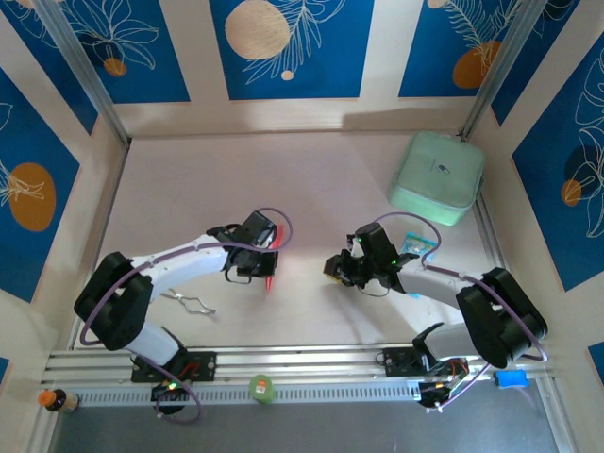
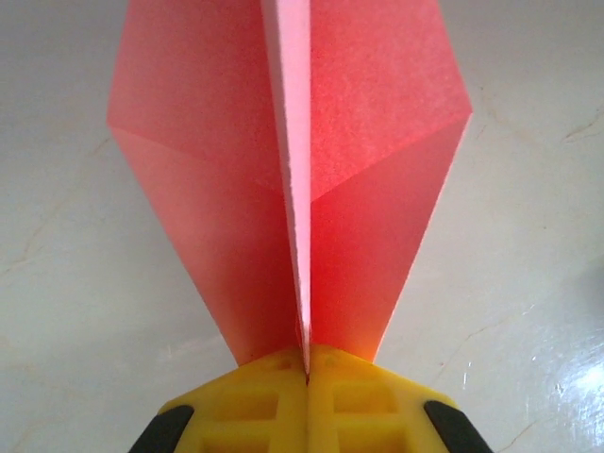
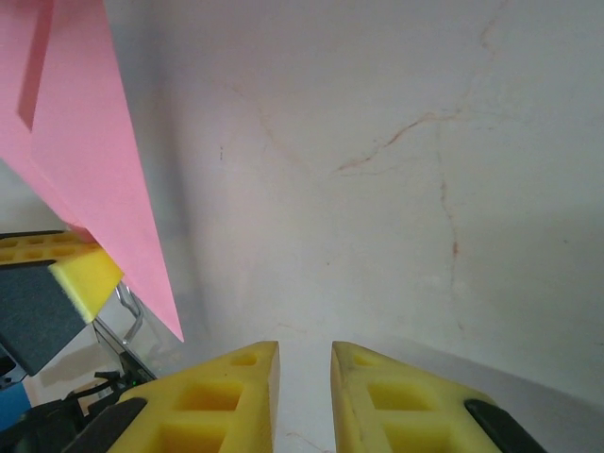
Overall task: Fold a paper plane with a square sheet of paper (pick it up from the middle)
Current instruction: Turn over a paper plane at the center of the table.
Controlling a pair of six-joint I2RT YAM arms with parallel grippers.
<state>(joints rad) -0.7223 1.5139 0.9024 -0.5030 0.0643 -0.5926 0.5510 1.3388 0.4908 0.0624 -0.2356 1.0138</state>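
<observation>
The left hand is clamped on the paper plane; its yellow fingertips meet on the centre crease at the narrow end; the two pink-red wings spread to either side of the raised fold, above the pale surface. In the top view this hand sits left of the middle, with the plane a slim red sliver pointing toward the near edge; whether its tip touches the surface I cannot tell. The right hand stands narrowly parted with nothing between its fingers; it faces the plane from the right, near it but apart. In the top view the right hand lies right of the middle; a small blue-and-white packet lies just beyond its arm; a mint-green rounded case rests in the far right corner; a bent wire clip lies near the left arm.
</observation>
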